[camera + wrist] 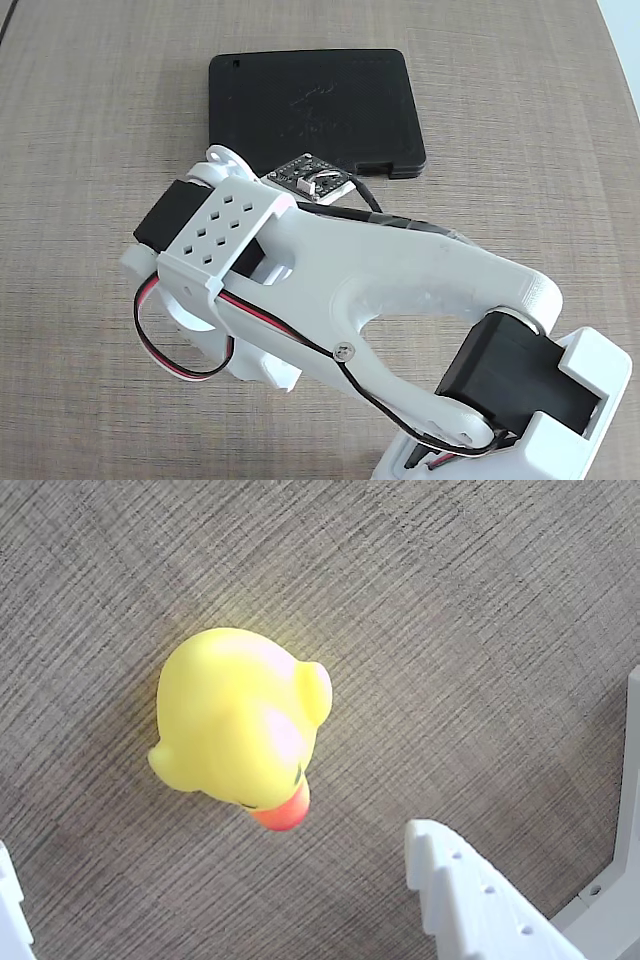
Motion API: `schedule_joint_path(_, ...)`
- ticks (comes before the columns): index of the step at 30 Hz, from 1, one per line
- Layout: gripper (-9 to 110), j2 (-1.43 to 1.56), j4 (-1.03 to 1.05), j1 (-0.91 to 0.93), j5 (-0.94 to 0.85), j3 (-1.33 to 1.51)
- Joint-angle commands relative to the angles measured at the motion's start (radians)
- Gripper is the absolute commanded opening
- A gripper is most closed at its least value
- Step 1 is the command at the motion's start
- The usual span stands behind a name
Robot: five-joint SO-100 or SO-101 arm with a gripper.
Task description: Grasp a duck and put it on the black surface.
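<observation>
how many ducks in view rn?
1. The small yellow rubber duck with an orange beak sits on the wood-grain table in the wrist view. The arm hides it in the fixed view; more could be hidden.

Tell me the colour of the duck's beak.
Red-orange, on the bright yellow duck; the beak shows best in the wrist view.

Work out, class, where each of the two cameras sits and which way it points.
Fixed view: high above the table, looking down on the white arm and black case; the gripper is partly hidden.
Wrist view: on the arm, facing down at the duck; gripper open, fingertips showing.
Shared: the woodgrain table and parts of the gripper.
</observation>
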Motion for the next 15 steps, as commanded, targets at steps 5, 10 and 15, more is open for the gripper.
schedule_joint_path(5,41,0.000,-0.003,0.018,-0.008,-0.002)
schedule_joint_path(10,41,-0.023,-0.055,0.051,-0.008,0.021)
schedule_joint_path(15,41,-0.064,-0.112,0.052,-0.008,0.035)
